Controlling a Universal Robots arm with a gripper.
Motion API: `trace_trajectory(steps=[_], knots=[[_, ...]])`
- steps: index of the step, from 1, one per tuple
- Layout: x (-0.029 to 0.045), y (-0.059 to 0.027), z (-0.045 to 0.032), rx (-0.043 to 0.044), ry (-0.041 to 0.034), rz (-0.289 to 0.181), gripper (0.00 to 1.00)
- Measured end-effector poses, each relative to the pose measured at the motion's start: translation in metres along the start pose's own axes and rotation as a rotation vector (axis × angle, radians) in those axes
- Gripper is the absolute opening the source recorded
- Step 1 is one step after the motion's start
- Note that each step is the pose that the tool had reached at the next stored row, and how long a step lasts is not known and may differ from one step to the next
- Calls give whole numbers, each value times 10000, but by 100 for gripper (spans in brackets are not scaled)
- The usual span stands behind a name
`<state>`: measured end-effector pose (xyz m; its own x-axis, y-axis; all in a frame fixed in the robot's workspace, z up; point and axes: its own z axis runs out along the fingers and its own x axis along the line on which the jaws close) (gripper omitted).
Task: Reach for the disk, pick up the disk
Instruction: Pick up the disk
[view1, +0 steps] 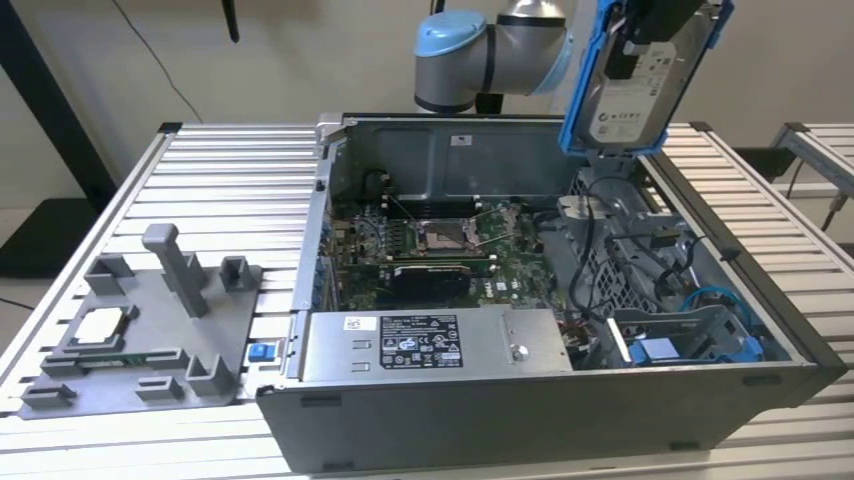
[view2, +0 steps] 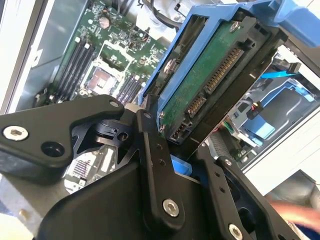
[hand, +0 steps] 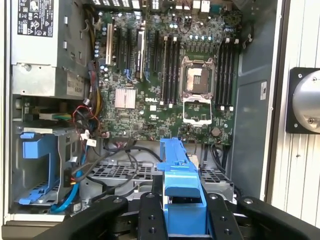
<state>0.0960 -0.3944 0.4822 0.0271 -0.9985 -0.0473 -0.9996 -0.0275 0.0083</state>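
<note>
pincer clamped on disk, raised above computer case

Black gripper fingers clamp either side of the disk, seen edge-on by its blue rail. Beyond the gripper lies an open computer case: green motherboard, empty processor socket, tangled cables, blue drive bay.

From my end I'm seeing the disk showing dull silver-grey metal with a paper label, bright blue plastic rails looking smooth and a bit glossy. The fingers are looking like matt black metal, and the table is showing ribbed brushed aluminium.
</note>
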Motion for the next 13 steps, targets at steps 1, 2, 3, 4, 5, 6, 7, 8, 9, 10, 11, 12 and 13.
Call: trace_trajectory(steps=[1, 2, 3, 4, 5, 6, 7, 8, 9, 10, 11, 12, 13], knots=[[7, 0, 0, 0, -7, 0, 0], [17, 0, -1, 0, -18, -1, 0], [30, 0, -2, 1, -28, -1, 0], [44, 1, -2, 1, -40, -2, 0], [59, 1, -3, 1, -49, -1, 0], [77, 2, -4, 2, -58, -1, 0], [94, 3, -5, 2, -63, -1, 0], [114, 3, -6, 2, -70, -1, 0], [136, 4, -7, 2, -76, -1, 0], [159, 6, -8, 2, -84, -1, 0], [182, 8, -9, 2, -92, -1, 0], [205, 9, -10, 3, -100, -1, 0], [229, 11, -11, 3, -108, -1, 0]])
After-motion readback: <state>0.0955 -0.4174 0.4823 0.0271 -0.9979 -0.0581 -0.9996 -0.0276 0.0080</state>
